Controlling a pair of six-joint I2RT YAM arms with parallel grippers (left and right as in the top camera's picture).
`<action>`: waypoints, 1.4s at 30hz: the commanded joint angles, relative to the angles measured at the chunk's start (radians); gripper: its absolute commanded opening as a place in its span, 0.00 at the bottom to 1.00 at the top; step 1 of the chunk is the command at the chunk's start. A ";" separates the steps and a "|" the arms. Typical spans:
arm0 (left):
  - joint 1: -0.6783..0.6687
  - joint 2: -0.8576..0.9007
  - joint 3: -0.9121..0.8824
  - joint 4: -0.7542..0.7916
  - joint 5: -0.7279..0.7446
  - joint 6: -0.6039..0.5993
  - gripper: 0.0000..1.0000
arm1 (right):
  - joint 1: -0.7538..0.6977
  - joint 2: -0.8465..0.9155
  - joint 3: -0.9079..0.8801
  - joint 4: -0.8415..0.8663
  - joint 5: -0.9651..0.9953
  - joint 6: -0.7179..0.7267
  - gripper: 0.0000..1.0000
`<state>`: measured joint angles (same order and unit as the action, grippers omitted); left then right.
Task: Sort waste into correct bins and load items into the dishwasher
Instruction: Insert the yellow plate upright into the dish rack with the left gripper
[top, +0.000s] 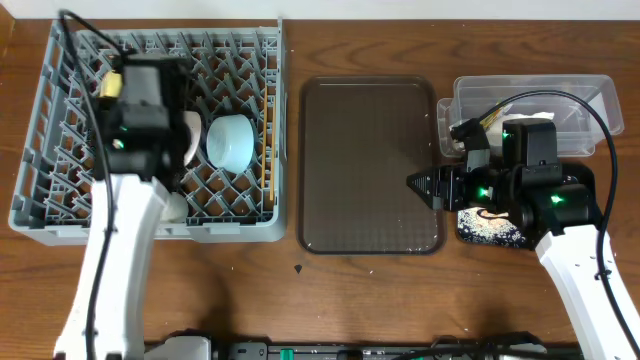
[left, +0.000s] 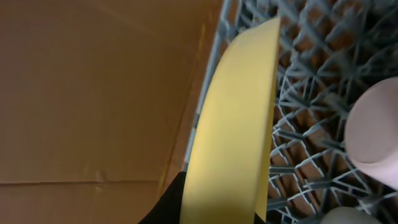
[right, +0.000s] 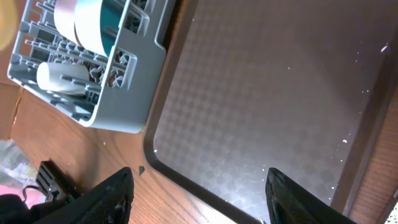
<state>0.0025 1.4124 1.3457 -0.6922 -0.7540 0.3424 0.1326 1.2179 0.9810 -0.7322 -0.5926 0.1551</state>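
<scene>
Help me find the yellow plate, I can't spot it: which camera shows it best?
The left wrist view: the plate fills it, edge-on, by the edge of the rack. Overhead, the left arm hides it. The right wrist view shows at most a yellow blur in its top left corner.

The yellow plate (left: 236, 124) fills the left wrist view, blurred and cut off at the lower edge. Overhead, the right arm (top: 530, 180) covers only a bit of the black tray (top: 470, 235).
</scene>
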 joint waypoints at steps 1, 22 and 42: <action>0.079 0.052 0.005 0.035 0.157 0.068 0.07 | -0.001 -0.010 0.013 0.002 0.002 -0.003 0.66; 0.114 0.282 0.006 0.109 0.298 0.161 0.44 | 0.000 -0.010 0.013 -0.005 0.002 -0.003 0.67; 0.117 0.193 0.007 0.154 0.208 0.105 0.08 | 0.000 -0.010 0.013 -0.006 0.001 0.009 0.67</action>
<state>0.1249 1.6196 1.3487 -0.5461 -0.5415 0.4709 0.1326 1.2179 0.9810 -0.7372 -0.5900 0.1558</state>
